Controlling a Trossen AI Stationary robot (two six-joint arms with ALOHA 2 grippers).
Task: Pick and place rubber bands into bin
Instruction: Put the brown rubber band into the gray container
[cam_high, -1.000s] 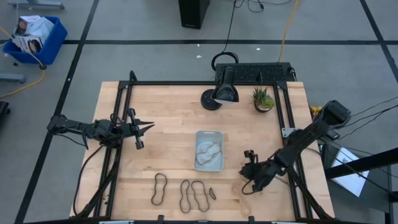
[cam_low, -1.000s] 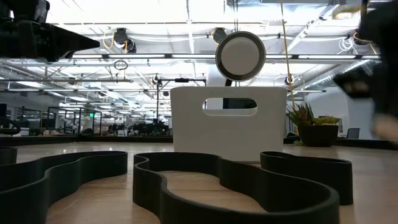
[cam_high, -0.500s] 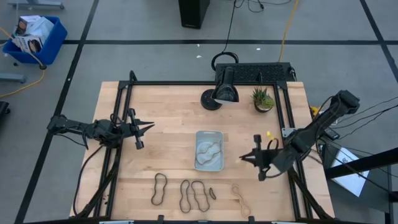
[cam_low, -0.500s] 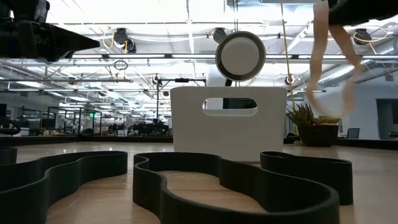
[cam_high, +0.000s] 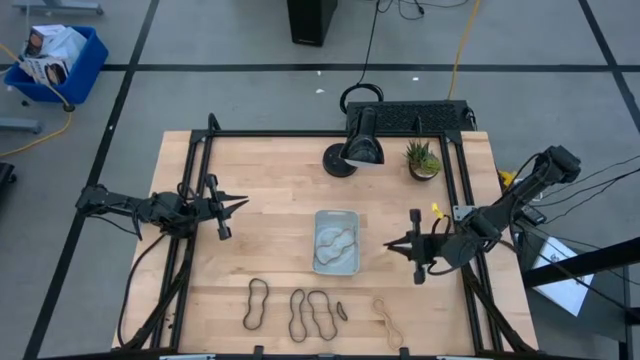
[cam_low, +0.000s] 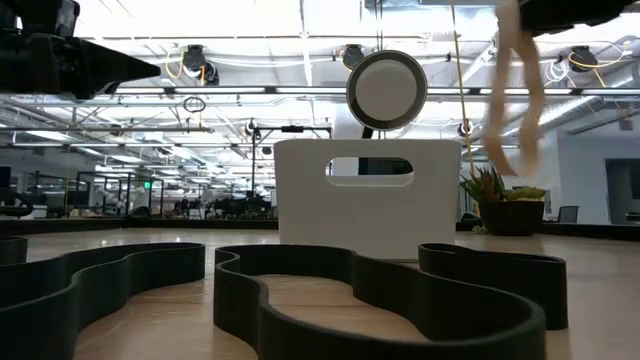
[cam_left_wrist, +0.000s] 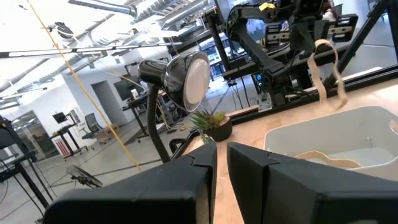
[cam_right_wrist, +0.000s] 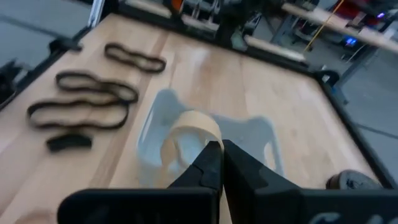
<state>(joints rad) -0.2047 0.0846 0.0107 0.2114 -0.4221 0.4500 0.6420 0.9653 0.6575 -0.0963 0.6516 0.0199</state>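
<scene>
The pale bin (cam_high: 336, 241) sits mid-table with light bands lying in it; it also shows in the low view (cam_low: 365, 195). My right gripper (cam_high: 392, 246) is just right of the bin, above the table, shut on a tan rubber band (cam_low: 510, 95). Three dark rubber bands (cam_high: 257, 303) (cam_high: 298, 314) (cam_high: 322, 313), a short dark piece (cam_high: 341, 311) and another tan band (cam_high: 385, 311) lie flat near the table's near edge. My left gripper (cam_high: 243, 203) waits slightly open at the table's left side. My right gripper pinches the tan band's upper part (cam_right_wrist: 200, 126) between its two fingers. The fingers lie about level and point toward the table's left, at the bin. The band hangs below them as a slack loop (cam_left_wrist: 328, 65), lifted clear of the table.
A black desk lamp (cam_high: 360, 145) and a small potted plant (cam_high: 424, 158) stand at the table's far side. A black frame (cam_high: 200, 190) runs along the table's edges. A bright blue crate (cam_high: 55, 60) sits on the floor beyond the far left.
My right gripper has risen from the table near the tan bands and gone toward the far edge, tipping from pointing down to about level. It has lifted one tan band clear; the band hangs and swings below it. The other tan band stays on the table.
</scene>
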